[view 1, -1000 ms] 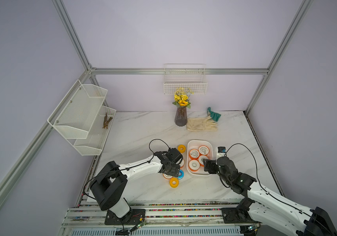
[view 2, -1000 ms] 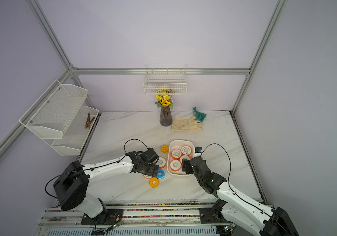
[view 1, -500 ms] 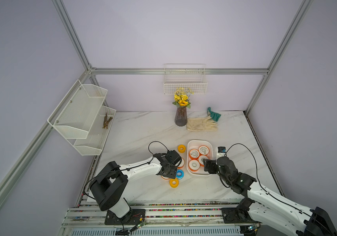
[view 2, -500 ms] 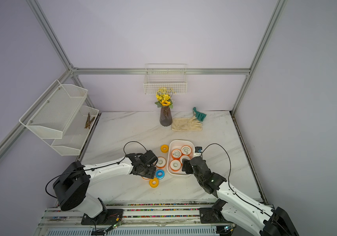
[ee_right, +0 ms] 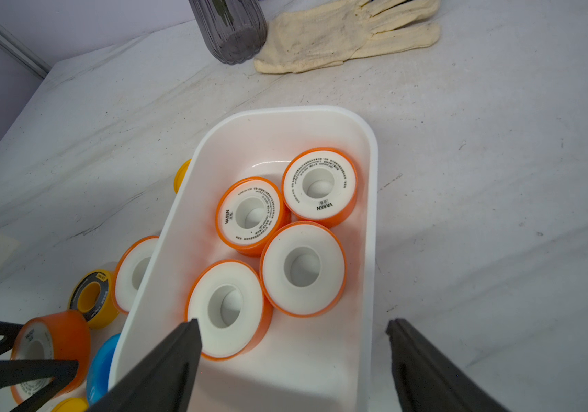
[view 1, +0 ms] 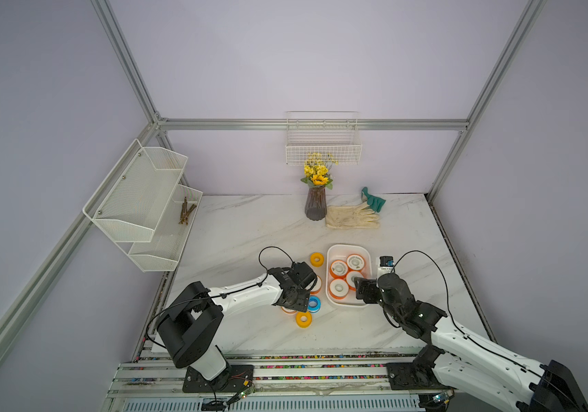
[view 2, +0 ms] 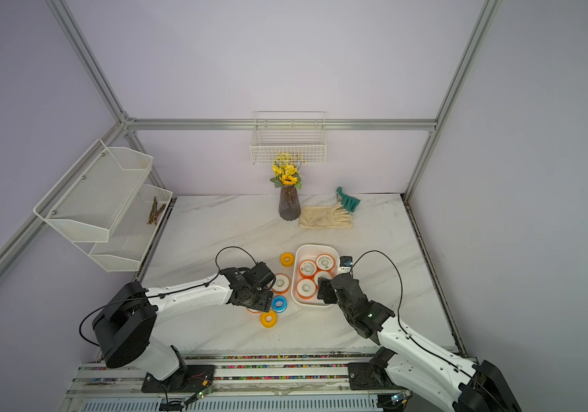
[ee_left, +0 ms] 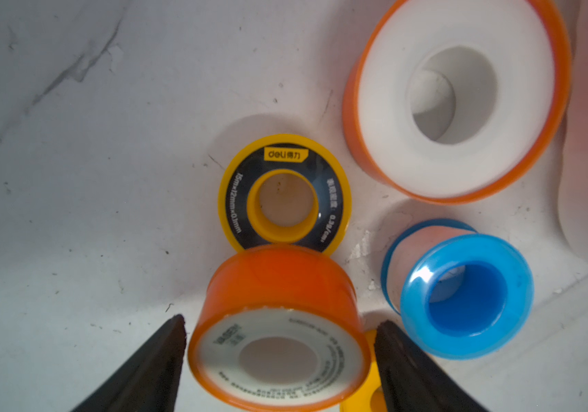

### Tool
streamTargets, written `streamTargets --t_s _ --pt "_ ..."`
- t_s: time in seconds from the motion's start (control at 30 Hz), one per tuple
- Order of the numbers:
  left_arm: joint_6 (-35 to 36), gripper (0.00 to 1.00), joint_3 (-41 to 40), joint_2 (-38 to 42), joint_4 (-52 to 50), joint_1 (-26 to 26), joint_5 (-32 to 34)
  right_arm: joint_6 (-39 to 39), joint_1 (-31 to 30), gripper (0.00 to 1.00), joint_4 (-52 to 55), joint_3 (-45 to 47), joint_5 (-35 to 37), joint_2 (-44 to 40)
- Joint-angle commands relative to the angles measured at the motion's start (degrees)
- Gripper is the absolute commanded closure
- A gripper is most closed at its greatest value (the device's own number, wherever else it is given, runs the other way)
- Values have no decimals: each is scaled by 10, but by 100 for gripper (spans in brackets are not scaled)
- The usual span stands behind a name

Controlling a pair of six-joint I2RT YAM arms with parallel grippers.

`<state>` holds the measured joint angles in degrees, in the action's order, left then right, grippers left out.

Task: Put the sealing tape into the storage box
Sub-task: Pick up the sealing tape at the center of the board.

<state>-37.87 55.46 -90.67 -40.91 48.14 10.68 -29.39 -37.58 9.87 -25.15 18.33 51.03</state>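
Orange spool [ee_left: 278, 285] sits between the fingers of your left pincer [ee_left: 280, 321], which is still closing on its curved wall. In the right wrist view that spool is tipped on edge, not lying flat, and it is not yet gripped. Your right pincer [ee_right: 292, 321] is spread wide with nothing in it and hangs over the near end of the storage box [view 1: 348, 246].

Four spools of the sealing tape [ee_right: 249, 214] already lie in the box. The others are out on the counter [view 1: 249, 232] just left of it: a black-yellow spool [ee_left: 235, 199], a blue spool [ee_left: 464, 249], a white-faced spool [ee_left: 385, 89] just beside the box wall, and two yellow spools [view 1: 316, 259].

Watch three things:
- **Grip:** it will be on a smooth round wall, so the orange spool could twist or squirt out if you swing fast.
- **Neighbours:** the blue spool and a yellow one lie right beside the fingers, and a low lift could drag them along.
- **Drop spot:** the only bare floor in the box is under your right pincer. If you carry the spool there without clearing that arm first, the two could meet. If you drop short, the spool may land on those already inside and roll over the rim.
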Motion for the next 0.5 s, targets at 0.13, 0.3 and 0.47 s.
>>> streamTargets --t_s 0.13,0.3,0.47 --pt "-1 26 -5 -2 15 3 1 -2 3 13 -11 -5 2 2" --pt "-2 29 -12 1 27 3 0 -3 2 13 -10 -5 2 1" --pt "1 32 -9 -1 27 3 0 -2 3 13 -11 -5 1 3"
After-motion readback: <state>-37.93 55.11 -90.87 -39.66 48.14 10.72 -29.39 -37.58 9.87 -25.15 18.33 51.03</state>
